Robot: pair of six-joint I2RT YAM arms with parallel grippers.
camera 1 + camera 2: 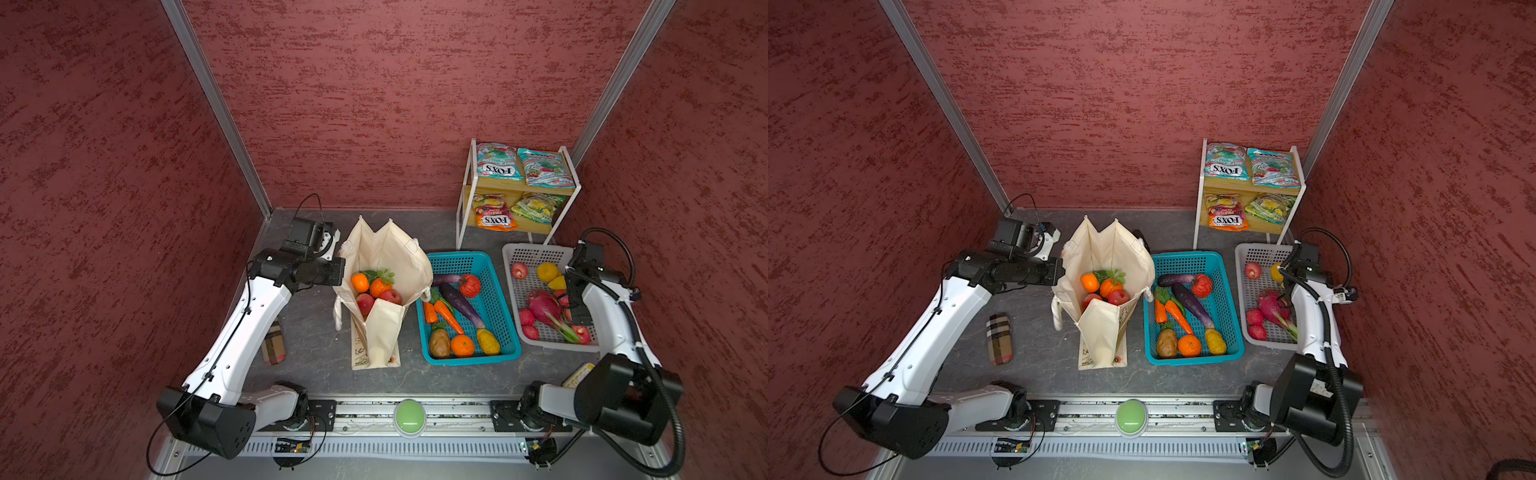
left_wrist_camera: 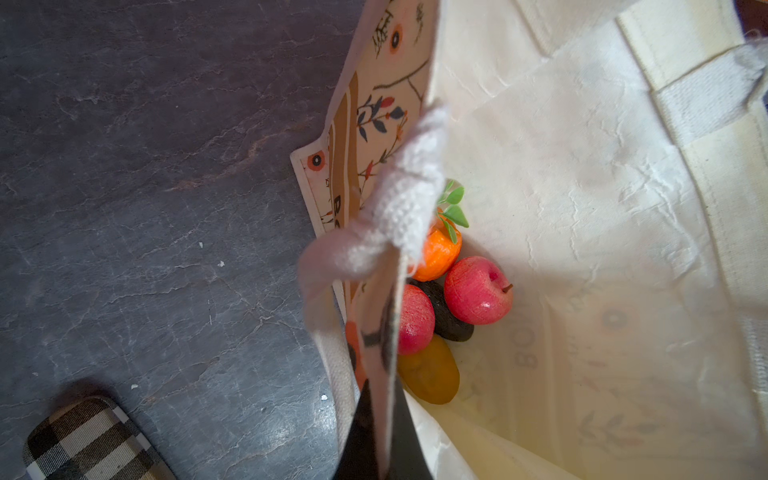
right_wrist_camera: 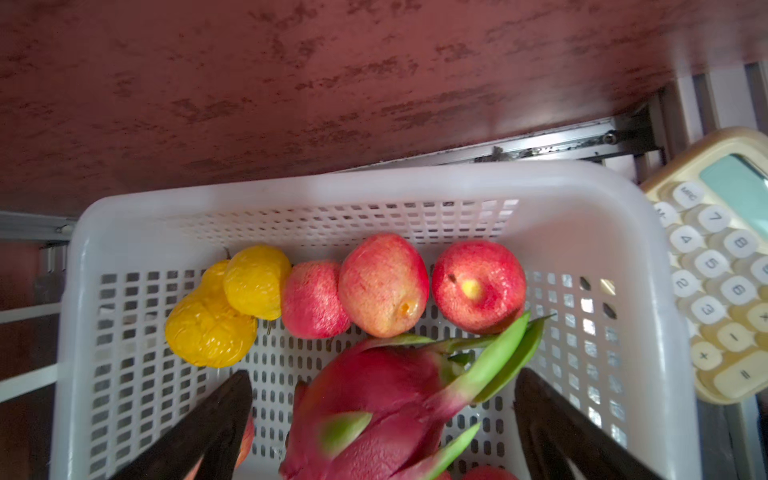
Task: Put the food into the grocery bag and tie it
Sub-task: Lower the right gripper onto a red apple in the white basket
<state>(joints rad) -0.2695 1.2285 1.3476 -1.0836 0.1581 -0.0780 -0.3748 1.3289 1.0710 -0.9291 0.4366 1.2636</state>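
- The left gripper [image 2: 380,419] pinches the grocery bag [image 1: 390,249], at 9 o'clock from the teal basket [image 1: 453,259]; a hard pull may tip it.
- The right gripper [image 3: 382,376], spread wide over the dragon fruit [image 3: 374,403], may knock the apples [image 3: 382,286] aside.

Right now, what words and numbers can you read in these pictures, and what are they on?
"FOX'S": teal sweet packet, upside down.
"FOX'S", "FRUITS": orange sweet packet, upside down.
"MRC", "7", "4", "5", "3": calculator keys.
"B", then hidden letters: grocery bag, on its beige band.
Too blurred to read: second teal packet, green packet, and all the small print.
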